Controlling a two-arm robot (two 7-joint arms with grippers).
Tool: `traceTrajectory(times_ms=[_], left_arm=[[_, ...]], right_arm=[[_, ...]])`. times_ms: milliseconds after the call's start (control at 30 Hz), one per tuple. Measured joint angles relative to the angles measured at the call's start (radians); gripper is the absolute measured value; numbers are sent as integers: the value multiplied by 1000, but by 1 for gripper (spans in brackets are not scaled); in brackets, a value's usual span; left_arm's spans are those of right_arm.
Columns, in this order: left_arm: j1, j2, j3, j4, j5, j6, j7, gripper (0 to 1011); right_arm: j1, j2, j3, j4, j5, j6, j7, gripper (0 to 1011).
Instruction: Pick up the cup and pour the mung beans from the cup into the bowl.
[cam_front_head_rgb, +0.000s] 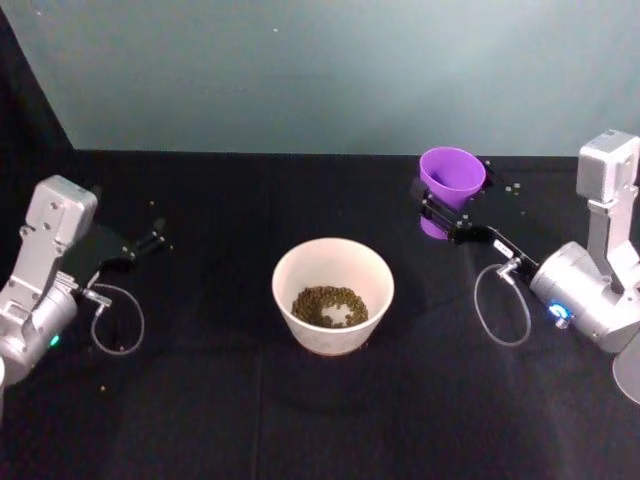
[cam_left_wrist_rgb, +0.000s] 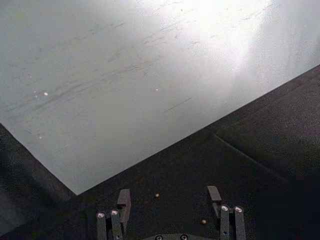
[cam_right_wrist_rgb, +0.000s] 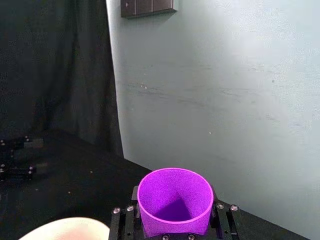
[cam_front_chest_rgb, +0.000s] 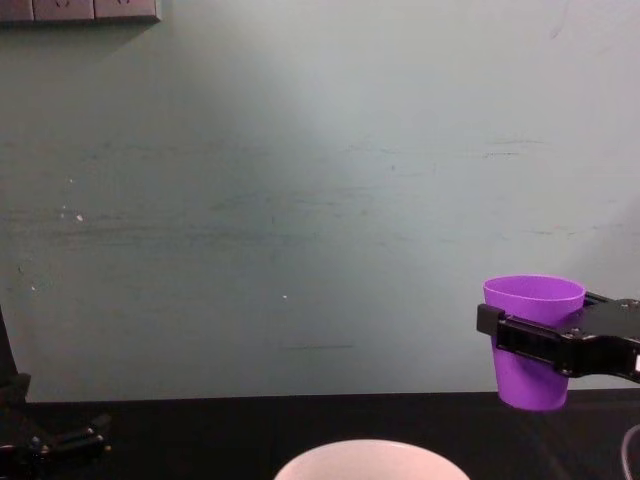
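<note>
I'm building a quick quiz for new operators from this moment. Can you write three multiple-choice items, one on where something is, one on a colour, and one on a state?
1. Where are the mung beans?
A. In the wide pale pinkish-white round bowl
B. In the cup
C. Heaped on the table

2. What colour is the small plastic handleless cup?
A. Green
B. Bright purple
C. Orange

3. What is the right gripper doing?
A. Resting open on the table
B. Gripping the bowl's rim
C. Holding the cup upright, above the black table

Key: 1 A, the beans lie in the bowl. 2 B, the cup is purple. 3 C, the right gripper clasps the cup, whose base hangs above the table; the left gripper sits open at the left.
</note>
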Motion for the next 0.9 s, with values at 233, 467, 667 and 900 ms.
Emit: traceTrajectory(times_ms=[233, 467, 667, 900], left_arm=[[0, 0, 0, 0, 0, 0, 0, 1000], [0, 0, 0, 0, 0, 0, 0, 1000], [0, 0, 0, 0, 0, 0, 0, 1000], [0, 0, 0, 0, 0, 0, 0, 1000]], right_arm=[[1, -1, 0, -1, -7, -4, -1, 743], [1, 0, -2, -3, -6, -3, -1, 743], [3, 16, -18, -6, 2, -14, 12, 743], [24, 31, -34, 85, 27, -78, 67, 743]])
